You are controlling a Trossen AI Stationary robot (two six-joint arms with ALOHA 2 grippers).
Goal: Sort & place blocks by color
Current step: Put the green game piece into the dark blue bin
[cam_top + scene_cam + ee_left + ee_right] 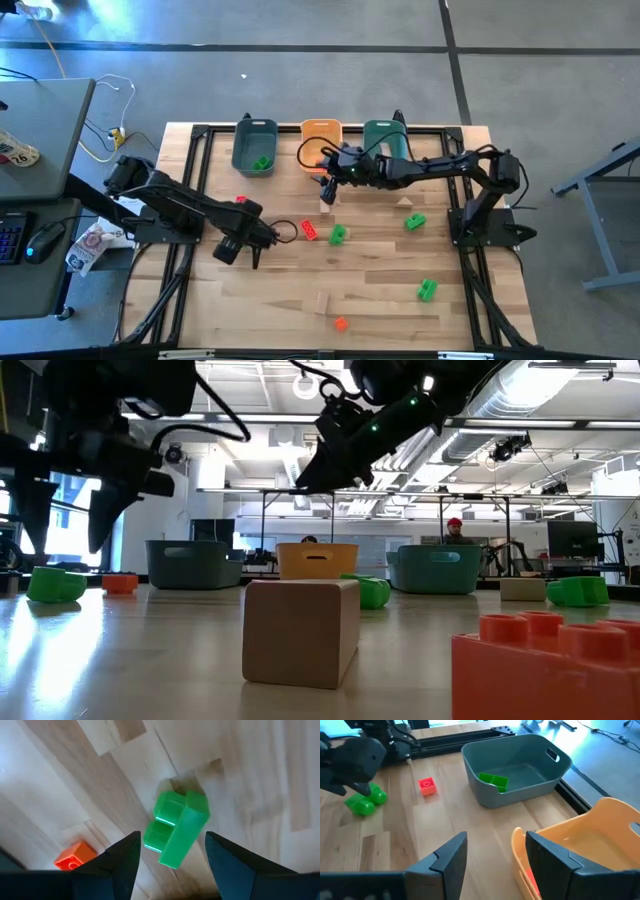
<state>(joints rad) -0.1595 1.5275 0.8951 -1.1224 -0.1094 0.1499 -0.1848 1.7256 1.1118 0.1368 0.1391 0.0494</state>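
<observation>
Only one green block (493, 780) is seen binned in the teal bin (520, 767), something red in the orange bin (580, 850), most blocks left on the table (370, 275), both grippers spread empty

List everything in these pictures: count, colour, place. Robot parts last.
table: one, pale wood, black frame
bins: three at the far edge; teal, orange, teal
green blocks: five; one in the left teal bin, one under the left hand, three loose
red-orange blocks: four; one in the orange bin, three loose
tan blocks: at least three, loose
person: one, far behind the table
left hand: open, above a green block
right hand: open, at the orange bin's near rim
</observation>
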